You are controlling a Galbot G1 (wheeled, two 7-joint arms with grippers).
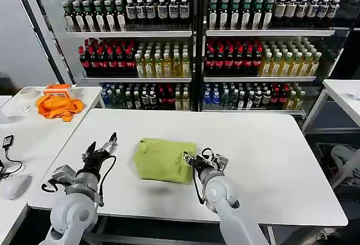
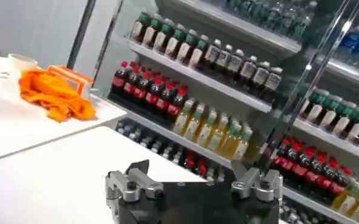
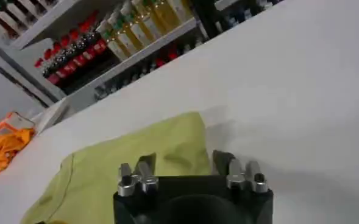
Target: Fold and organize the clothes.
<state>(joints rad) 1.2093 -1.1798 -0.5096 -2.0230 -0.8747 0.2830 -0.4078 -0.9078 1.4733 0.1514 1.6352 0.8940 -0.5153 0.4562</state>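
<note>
The clothes are one light yellow-green T-shirt (image 1: 163,158), folded into a small, roughly square bundle in the middle of the white table (image 1: 264,155). My right gripper (image 1: 195,158) is at the bundle's right edge, low over the table. In the right wrist view the right gripper (image 3: 184,161) is open; one finger is over the T-shirt (image 3: 124,164) and the other over bare table beside it. My left gripper (image 1: 103,143) stands open to the left of the bundle, a short gap away from it. The left wrist view shows the left gripper (image 2: 191,173) with nothing between its fingers.
A bright orange cloth (image 1: 59,106) and an orange-and-white item lie on a side table at the far left. Glass-fronted shelves of bottles (image 1: 191,42) stand behind the table. A mouse (image 1: 16,186) and a cable sit at the left; another white table (image 1: 343,93) stands at the right.
</note>
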